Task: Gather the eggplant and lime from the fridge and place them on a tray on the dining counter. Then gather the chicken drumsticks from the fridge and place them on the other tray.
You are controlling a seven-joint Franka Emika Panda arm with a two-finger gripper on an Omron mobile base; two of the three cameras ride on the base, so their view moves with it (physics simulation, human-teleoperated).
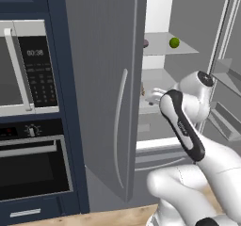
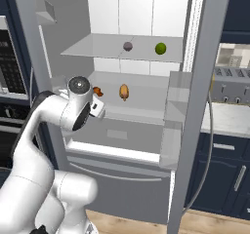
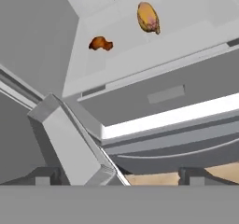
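Observation:
The fridge stands open. On its upper glass shelf lie the small dark eggplant (image 2: 128,46) and the green lime (image 2: 160,48); the lime (image 1: 174,42) also shows past the door edge. Two chicken drumsticks rest on the shelf below, a reddish-brown one (image 2: 98,90) (image 3: 100,43) and a tan one (image 2: 124,91) (image 3: 148,17). My gripper (image 3: 119,177) hangs low in front of that shelf, below and left of the drumsticks, open with nothing between its fingertips (image 3: 45,176). The trays and the dining counter are out of view.
The left fridge door (image 1: 103,88) stands close beside my arm, and its door bin (image 3: 70,143) juts near the hand. The right door (image 2: 195,106) carries bins too. Microwave (image 1: 28,69) and oven (image 1: 33,164) sit left. A toaster (image 2: 229,84) stands on the right counter.

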